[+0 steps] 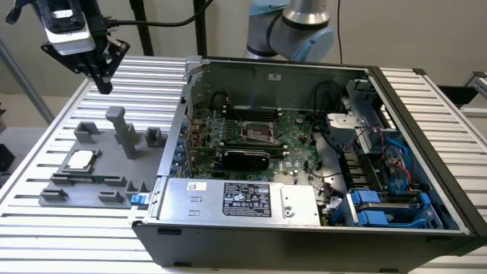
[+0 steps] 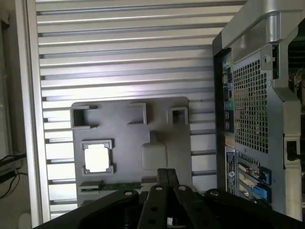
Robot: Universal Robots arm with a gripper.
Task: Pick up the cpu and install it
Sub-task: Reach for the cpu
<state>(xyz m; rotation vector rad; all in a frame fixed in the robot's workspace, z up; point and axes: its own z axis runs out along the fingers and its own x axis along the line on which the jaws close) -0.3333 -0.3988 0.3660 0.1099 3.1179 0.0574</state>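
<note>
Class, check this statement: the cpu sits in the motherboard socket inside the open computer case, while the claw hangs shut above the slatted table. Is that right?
Not quite. The exterior view shows the cpu lying in the grey holder tray on the slatted table, outside the open computer case, not in the motherboard socket. The claw does hang shut above the table.

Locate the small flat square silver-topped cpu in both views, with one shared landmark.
Exterior view: cpu lies in a recess of the dark grey plastic fixture tray, at the exterior view's left, outside the open black computer case.
Wrist view: cpu in the same recess, away from the case's perforated wall.
Shared landmark: the tray.
</note>
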